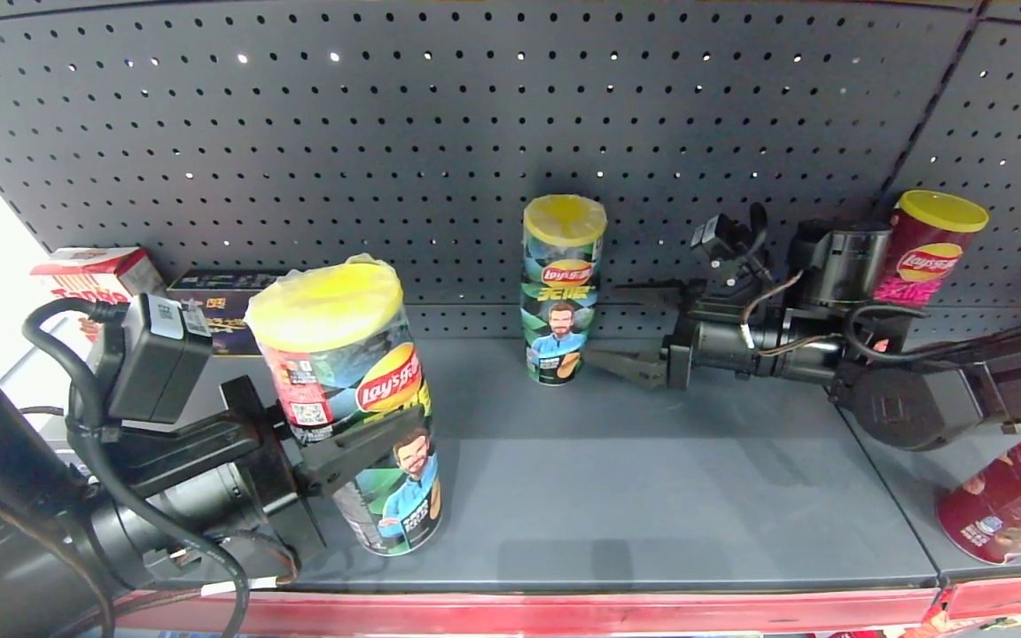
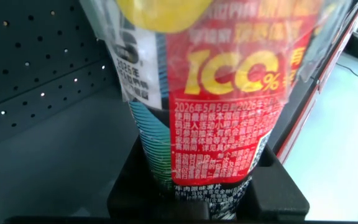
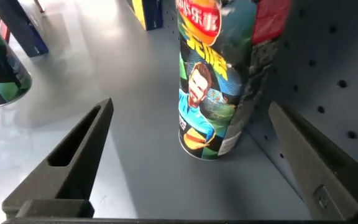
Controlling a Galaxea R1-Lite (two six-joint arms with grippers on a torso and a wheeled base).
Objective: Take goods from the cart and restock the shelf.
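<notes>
Two green chip cans w/ yellow lids on grey shelf (image 1: 652,496). First, the held can (image 1: 342,354): at approx 7 o'clock on shelf, near red front edge, leaning a bit, clear film and red label round upper part. Clamped mid-body by left gripper (image 1: 355,447), fingers (image 2: 278,193) pressed on opposite sides. Can't tell if base touches shelf. Second, the standing can (image 1: 561,292): upright at 12 o'clock, close to pegboard (image 1: 386,115) at back. Right gripper (image 1: 612,323) at 3 o'clock of it, just beside, fingers spread wide apart, holding nothing. In rt wrist view, sits ahead of the tips, in line w/ the gap, not touching. Behind rt arm at 2 o'clock: maroon can (image 1: 931,248), yellow lid, upright by pegboard. 2nd maroon can (image 1: 1020,496) at 4 o'clock, partly cut off at view edge. At 10 o'clock, back-left: red-and-white box (image 1: 89,270), w/ dark box (image 1: 209,297) just beside it, both near pegboard.
</notes>
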